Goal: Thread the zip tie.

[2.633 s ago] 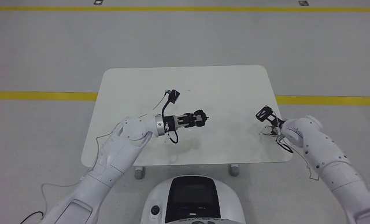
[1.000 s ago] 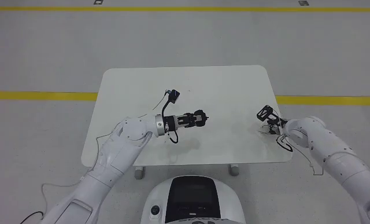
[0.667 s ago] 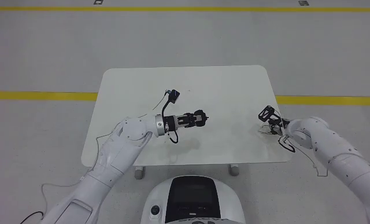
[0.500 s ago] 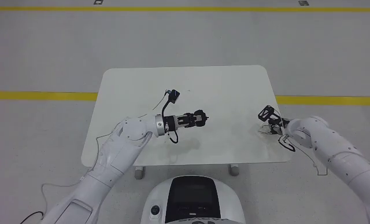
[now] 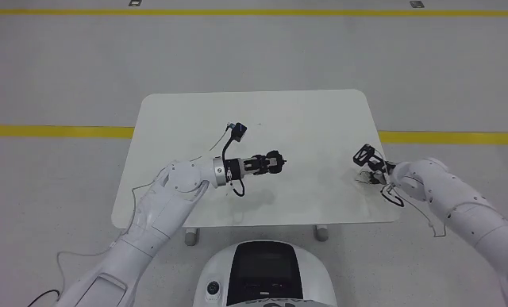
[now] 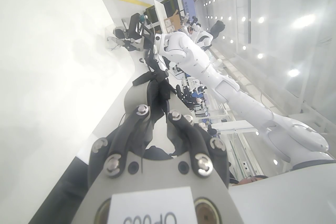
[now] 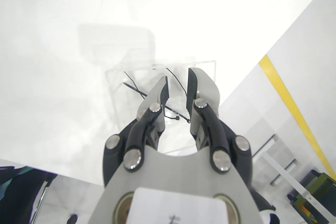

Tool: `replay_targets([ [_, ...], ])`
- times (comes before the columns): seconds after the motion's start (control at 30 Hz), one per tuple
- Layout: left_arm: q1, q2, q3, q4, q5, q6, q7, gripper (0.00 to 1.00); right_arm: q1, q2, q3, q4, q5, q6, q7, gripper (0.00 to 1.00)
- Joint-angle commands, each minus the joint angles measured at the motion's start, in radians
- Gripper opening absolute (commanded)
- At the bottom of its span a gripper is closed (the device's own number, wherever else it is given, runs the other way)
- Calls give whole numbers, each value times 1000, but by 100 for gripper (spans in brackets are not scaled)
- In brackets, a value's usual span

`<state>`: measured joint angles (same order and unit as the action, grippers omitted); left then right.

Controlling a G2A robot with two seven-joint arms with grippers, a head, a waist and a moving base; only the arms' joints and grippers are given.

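Two robot arms work at a white table point(image 5: 238, 109). Seen from above, the left gripper point(image 5: 279, 160) hangs over the tabletop just toward 6 o'clock of its centre and points toward 3 o'clock. In its own wrist view the left gripper point(image 6: 157, 83) has its dark jaws pressed together. Whether anything is caught between them cannot be told.

The right gripper point(image 5: 369, 177) sits at about 4 o'clock on the table, close to that edge and well apart from the left one. It is over a small clear box point(image 5: 363, 182). The right wrist view shows the right gripper point(image 7: 178, 80) with its jaws spread, one to each side of the box's inside, and nothing gripped between them. Several thin black zip ties point(image 7: 136, 90) lie loose and crossed on the floor of the clear box point(image 7: 204, 62). One curved tie runs through the gap between the spread jaws. From the left wrist view, the box point(image 6: 111, 33) and the right gripper point(image 6: 126, 42) stand together at the table's far corner.
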<state>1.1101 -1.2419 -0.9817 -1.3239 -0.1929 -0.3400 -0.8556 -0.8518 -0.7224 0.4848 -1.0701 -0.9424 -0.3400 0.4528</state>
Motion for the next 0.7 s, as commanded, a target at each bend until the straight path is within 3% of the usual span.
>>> replay_targets([
  [0.0, 0, 0, 0, 0, 0, 0, 0, 0, 8, -2, -13, 8, 5, 0, -7, 18],
  [0.27, 0, 0, 0, 0, 0, 0, 0, 0, 38, -12, -68, 46, 17, 0, -45, 27],
  [0.43, 0, 0, 0, 0, 0, 0, 0, 0, 59, -20, -102, 69, 36, 0, -53, 24],
  [0.67, 0, 0, 0, 0, 0, 0, 0, 0, 90, -31, -146, 98, 86, 0, -45, 0],
])
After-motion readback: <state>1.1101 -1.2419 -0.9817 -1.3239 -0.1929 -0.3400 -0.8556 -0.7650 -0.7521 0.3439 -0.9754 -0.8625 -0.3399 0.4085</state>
